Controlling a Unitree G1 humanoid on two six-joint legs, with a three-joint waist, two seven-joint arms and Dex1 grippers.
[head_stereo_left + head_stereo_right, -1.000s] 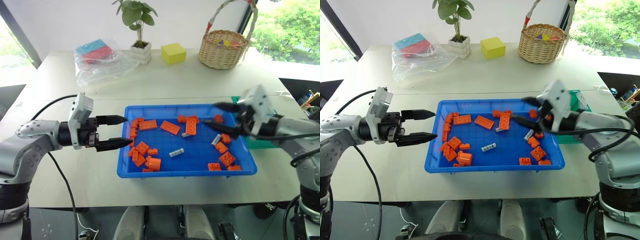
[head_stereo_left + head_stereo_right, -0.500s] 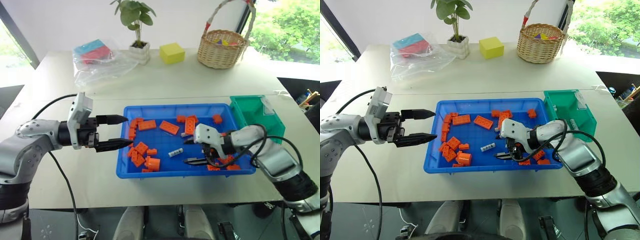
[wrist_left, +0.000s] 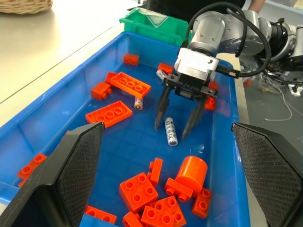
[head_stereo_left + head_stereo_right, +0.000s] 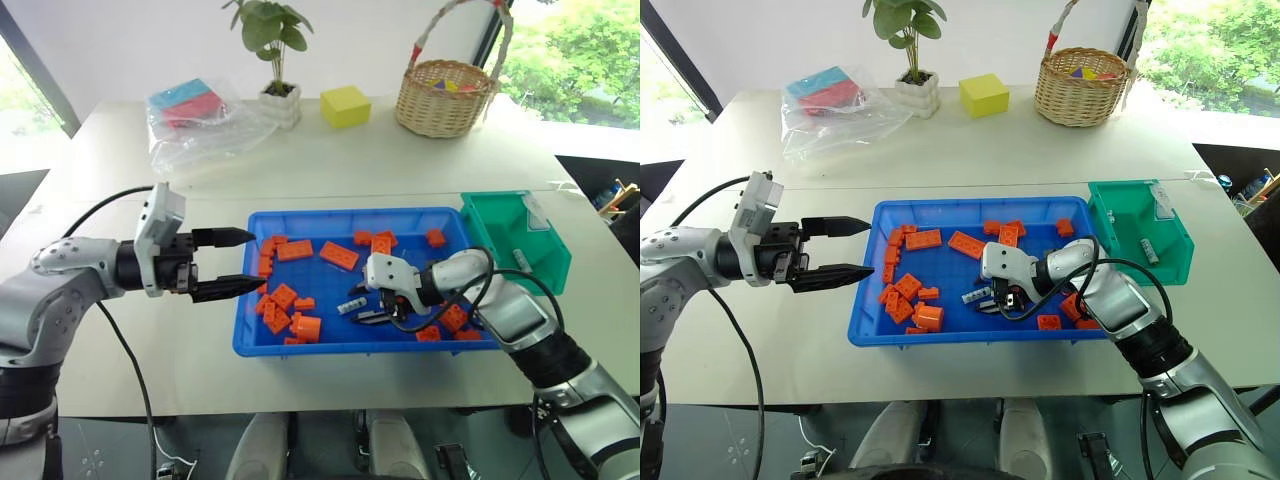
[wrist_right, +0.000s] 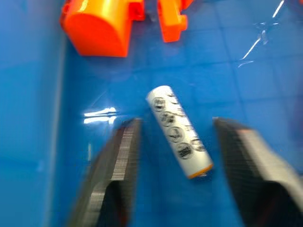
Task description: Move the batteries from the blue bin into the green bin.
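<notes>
The right end effector is down inside the blue bin, its two black fingers straddling a battery that lies flat on the bin floor. The jaws stand apart with a gap on each side of the battery, so nothing is gripped yet. In the right wrist view the same battery lies slanted between the fingers, touching neither one. A second battery lies farther along the bin floor, just beside a flat orange brick. A third battery rests inside the green bin, which stands on the bench touching the blue bin's far right corner. Orange bricks are scattered over the blue bin, most of them near its left end, with a rounded orange piece close to the straddled battery.

The left end effector hovers level at the blue bin's left wall, pointing right, its jaws wide and empty.

At the back of the bench stand a clear bag, a potted plant, a yellow block and a wicker basket.
</notes>
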